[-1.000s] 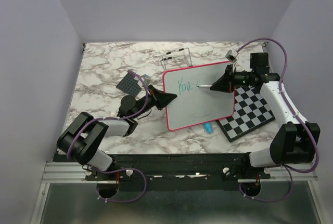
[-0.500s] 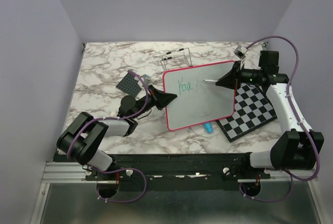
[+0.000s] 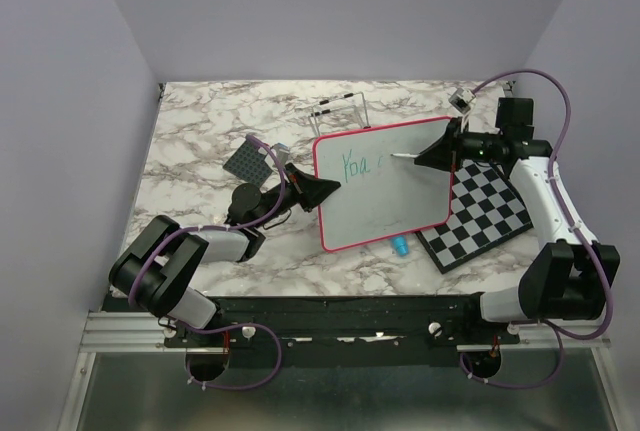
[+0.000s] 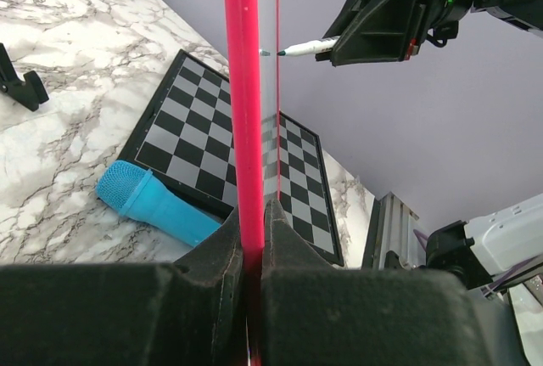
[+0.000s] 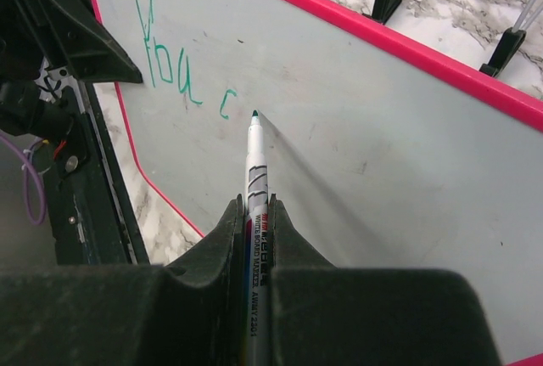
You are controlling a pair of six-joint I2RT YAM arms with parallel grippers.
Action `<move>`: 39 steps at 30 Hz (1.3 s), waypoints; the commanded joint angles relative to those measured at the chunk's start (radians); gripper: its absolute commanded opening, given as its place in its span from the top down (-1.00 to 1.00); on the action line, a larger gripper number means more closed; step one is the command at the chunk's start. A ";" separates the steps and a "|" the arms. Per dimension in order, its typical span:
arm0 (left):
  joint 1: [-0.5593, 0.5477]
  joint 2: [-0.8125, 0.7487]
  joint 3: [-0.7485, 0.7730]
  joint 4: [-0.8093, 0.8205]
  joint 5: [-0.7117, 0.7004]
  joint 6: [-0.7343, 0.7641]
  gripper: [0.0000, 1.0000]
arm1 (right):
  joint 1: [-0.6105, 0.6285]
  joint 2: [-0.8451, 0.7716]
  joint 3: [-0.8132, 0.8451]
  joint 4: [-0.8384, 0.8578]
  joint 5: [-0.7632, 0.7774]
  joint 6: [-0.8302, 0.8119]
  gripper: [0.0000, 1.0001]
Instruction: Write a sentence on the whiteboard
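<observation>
The whiteboard [image 3: 385, 186], white with a pink-red frame, stands tilted at the table's middle. My left gripper [image 3: 333, 189] is shut on its left edge; the left wrist view shows the frame [image 4: 243, 111] edge-on between my jaws. The sentence [image 3: 358, 163] reads "You c" in green, also in the right wrist view [image 5: 170, 64]. My right gripper [image 3: 425, 156] is shut on a white marker [image 5: 255, 171], its green tip just right of the "c". Whether the tip touches the board I cannot tell. The marker also shows in the left wrist view [image 4: 307, 46].
A black-and-white checkered board [image 3: 485, 213] lies under the whiteboard's right side. A blue microphone [image 3: 400, 245] lies at the whiteboard's lower edge, also in the left wrist view [image 4: 157, 205]. A wire stand [image 3: 338, 111] and a dark studded plate [image 3: 250, 161] sit behind.
My right gripper and marker drew back a little to the right from the writing, and the "c" stroke now stands uncovered. The left gripper and whiteboard have not moved.
</observation>
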 commanded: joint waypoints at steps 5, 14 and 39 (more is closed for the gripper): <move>-0.004 0.012 0.021 0.005 0.042 0.092 1.00 | -0.001 0.022 0.013 0.049 -0.004 0.030 0.99; -0.004 0.015 0.022 0.007 0.040 0.089 1.00 | 0.028 0.034 0.013 0.049 -0.023 0.036 0.99; -0.004 0.006 0.024 -0.008 0.034 0.098 1.00 | 0.044 0.022 -0.007 -0.066 0.026 -0.068 0.99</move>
